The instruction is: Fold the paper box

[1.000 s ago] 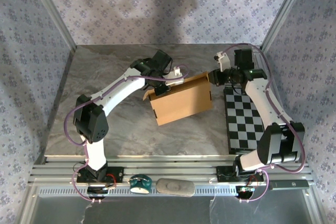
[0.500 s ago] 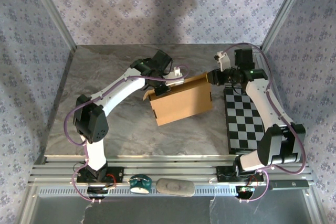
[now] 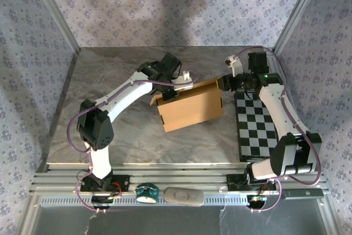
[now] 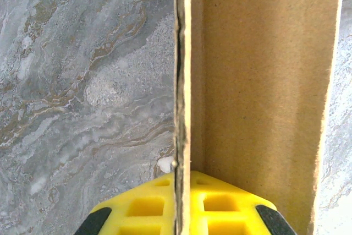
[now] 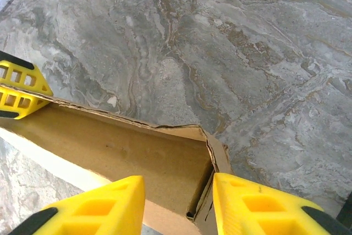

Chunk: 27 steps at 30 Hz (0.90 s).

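The paper box (image 3: 190, 108), tan cardboard folded into a shallow open box, sits tilted at mid-table. My left gripper (image 3: 175, 91) is at its far left corner, shut on the upright side wall. In the left wrist view that wall's edge (image 4: 181, 81) runs straight between the yellow fingers (image 4: 144, 205), and the left gripper (image 4: 181, 182) pinches it. My right gripper (image 3: 223, 83) is at the box's far right corner. In the right wrist view the right gripper (image 5: 179, 191) is open, its fingers (image 5: 258, 205) apart on either side of the creased end wall (image 5: 206, 152).
A black-and-white checkered board (image 3: 258, 125) lies flat on the table right of the box, under the right arm. A teal object (image 3: 147, 192) and a grey oblong (image 3: 183, 196) rest on the front rail. Patterned walls enclose the marble table (image 3: 110, 81).
The right gripper's jaws have spread apart at the box's right corner, and the right arm has shifted slightly. The box and the left arm have stayed put.
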Tool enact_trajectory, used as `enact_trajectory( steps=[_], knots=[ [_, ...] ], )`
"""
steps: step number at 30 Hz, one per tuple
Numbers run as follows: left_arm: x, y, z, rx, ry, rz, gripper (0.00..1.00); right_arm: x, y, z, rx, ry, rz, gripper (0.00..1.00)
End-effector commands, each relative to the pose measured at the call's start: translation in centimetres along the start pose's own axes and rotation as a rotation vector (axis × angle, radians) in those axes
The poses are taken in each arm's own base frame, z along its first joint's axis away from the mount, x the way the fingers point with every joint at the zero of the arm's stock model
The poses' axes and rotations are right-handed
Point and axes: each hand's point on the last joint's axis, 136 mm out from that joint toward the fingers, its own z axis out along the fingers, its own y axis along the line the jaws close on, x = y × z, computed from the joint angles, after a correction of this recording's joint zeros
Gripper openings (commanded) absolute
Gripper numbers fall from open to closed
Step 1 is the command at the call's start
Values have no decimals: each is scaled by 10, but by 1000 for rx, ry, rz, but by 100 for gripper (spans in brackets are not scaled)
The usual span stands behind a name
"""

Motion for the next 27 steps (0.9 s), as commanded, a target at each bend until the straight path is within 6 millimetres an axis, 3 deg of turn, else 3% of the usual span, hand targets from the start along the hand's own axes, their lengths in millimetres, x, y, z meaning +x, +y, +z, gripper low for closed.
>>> enact_trajectory(
  steps=[1,6,17,23,27],
  knots=[
    [-12,-2,-10,6,-53,30,0,-2,1,5,-41,17,-20,33],
    [-13,-3,-11,5,-57,29,0,-1,1,11,-48,39,-13,22],
    [-15,-1,-13,-3,-63,27,0,-6,-3,6,-4,36,-29,0],
    [-15,1,-14,-12,-62,21,0,-10,5,2,-25,16,-12,0],
    [-15,0,-14,-6,-62,24,0,-6,-1,0,-1,17,16,0]
  ],
)
